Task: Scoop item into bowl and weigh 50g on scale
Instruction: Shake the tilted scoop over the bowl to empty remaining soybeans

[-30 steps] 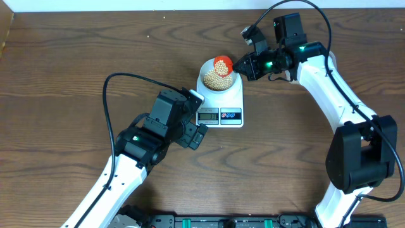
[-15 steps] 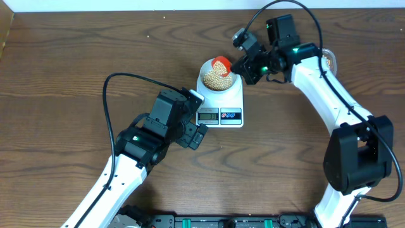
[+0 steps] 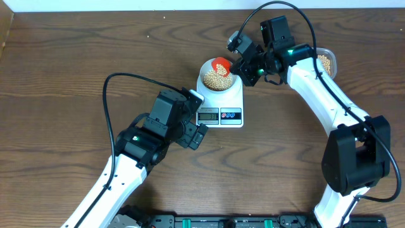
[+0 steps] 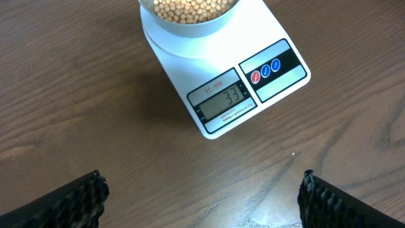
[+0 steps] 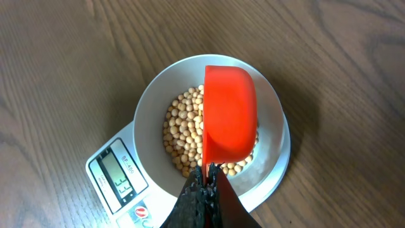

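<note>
Two robot arms reach over a brown wooden table (image 3: 63, 57). Near the middle of it sits the white scale (image 3: 231, 96), and the small pale bowl (image 5: 152, 101) stands on the far part of the scale. Lots of little tan beans (image 5: 183, 136) lie in the bowl, piled in its bottom. The right gripper (image 5: 205, 183) comes in from the right, and its two fingers are pressed tight on the thin handle of a red scoop (image 5: 231, 114). The scoop hangs just over the bowl, tipped only partly so that it still holds some beans, with beans right under it. The scale's little grey screen (image 4: 221, 101) faces the near side and shows 33, and three small round buttons (image 4: 266, 69) sit just to its right. The left gripper (image 4: 205, 212) waits on the near left side of the scale, with its black fingers spread wide apart and nothing between them. Far to the right, behind the right arm, a clear tub (image 3: 326, 61) holds more beans.
</note>
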`<control>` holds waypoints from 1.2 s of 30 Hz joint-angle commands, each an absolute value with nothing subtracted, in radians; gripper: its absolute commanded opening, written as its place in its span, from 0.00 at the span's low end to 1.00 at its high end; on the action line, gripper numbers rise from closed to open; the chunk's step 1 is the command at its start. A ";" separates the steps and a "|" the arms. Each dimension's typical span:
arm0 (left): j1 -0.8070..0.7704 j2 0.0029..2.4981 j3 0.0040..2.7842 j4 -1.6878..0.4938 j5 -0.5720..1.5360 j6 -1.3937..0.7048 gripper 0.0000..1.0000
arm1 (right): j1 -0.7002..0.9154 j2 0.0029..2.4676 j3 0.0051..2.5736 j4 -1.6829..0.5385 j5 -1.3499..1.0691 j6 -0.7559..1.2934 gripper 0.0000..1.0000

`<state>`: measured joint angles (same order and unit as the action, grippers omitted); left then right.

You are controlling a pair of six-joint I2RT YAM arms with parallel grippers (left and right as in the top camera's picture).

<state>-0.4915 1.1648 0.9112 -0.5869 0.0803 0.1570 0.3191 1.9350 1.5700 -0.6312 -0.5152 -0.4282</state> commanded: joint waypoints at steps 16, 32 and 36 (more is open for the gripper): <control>-0.487 1.156 0.940 -0.590 0.090 0.152 0.98 | 0.260 1.902 1.589 -0.619 -0.699 -0.266 0.01; -0.487 1.156 0.940 -0.590 0.090 0.152 0.98 | 0.292 1.902 1.589 -0.619 -0.639 -0.420 0.01; -0.487 1.156 0.940 -0.590 0.090 0.152 0.98 | 0.321 1.902 1.590 -0.621 -0.559 -0.479 0.01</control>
